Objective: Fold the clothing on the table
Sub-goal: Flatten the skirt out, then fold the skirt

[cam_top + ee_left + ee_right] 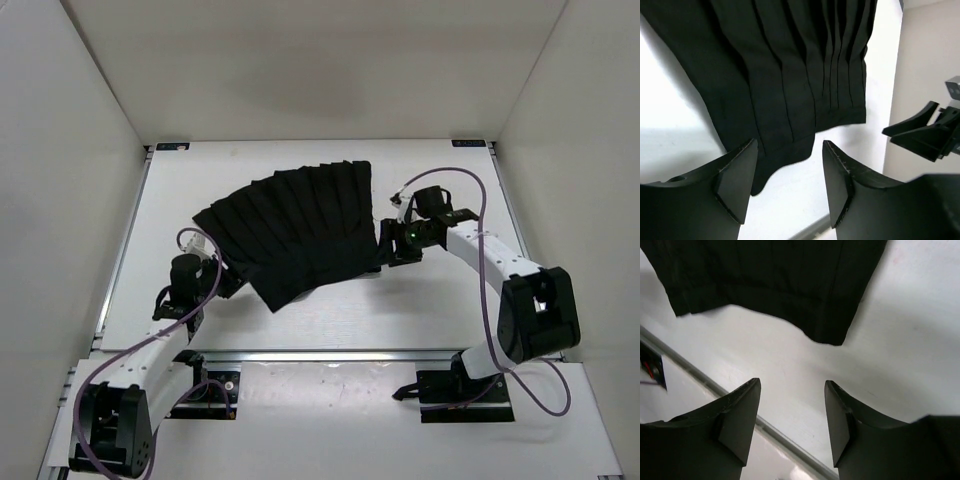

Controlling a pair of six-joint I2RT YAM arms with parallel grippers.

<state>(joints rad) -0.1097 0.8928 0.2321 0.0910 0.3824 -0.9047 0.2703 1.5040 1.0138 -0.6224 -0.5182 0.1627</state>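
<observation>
Top: black pleated clothing [300, 235] lies fanned out flat on the table [420, 300], near its middle. 
Left wrist: left gripper [790, 144] spread apart, gripping nothing, clothing's hem at its fingertips. 
Right wrist: right gripper [792, 383] spread wide, empty, clothing's edge just beyond it.

table [430, 300]: white, flat, thin metal rails on the edges, near rail [330, 355] and left rail [122, 250] both visible
clothing [300, 235] lies directly on it, black, matte, narrow pleats, spread like a fan: far-right end squared off, sweeping round to a corner pointing at the near rail, well short of it
sits centre to left of centre, bare white on all sides
wrist views: hem slightly wavy but down on the surface, pleats parallel
can't tell how many layers
</observation>
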